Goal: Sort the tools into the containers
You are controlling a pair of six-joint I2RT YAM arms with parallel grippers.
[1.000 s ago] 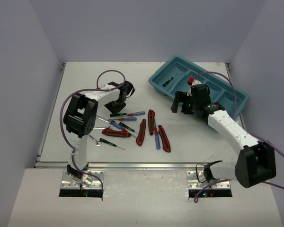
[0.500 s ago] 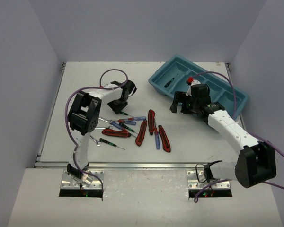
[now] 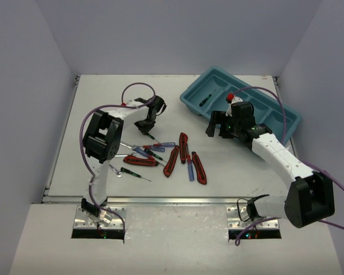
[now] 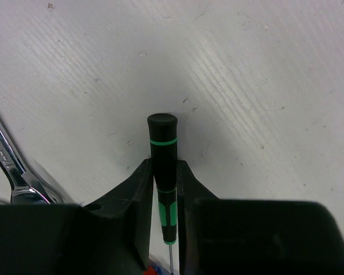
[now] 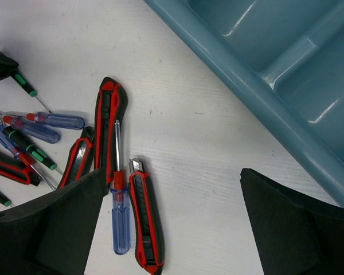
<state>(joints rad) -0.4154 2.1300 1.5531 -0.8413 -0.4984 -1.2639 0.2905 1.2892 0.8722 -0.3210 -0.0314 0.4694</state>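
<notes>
Pinching slim, round-capped black-and-green screwdriver

Glossy, smooth teal plastic on the tray, glinting along its ridges. Matt black plastic, green-banded, on the thin screwdriver; shiny bare metal on the wrench; clear blue plastic on the blue-handled screwdriver. Matt white, finely scratched and speckled table.

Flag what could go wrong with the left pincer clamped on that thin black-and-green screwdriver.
The left pincer grips the screwdriver only across its slim handle, so it may pivot or slip in transit. The right pincer hangs open beside the tray, on the likely delivery path: the arms could collide.
</notes>
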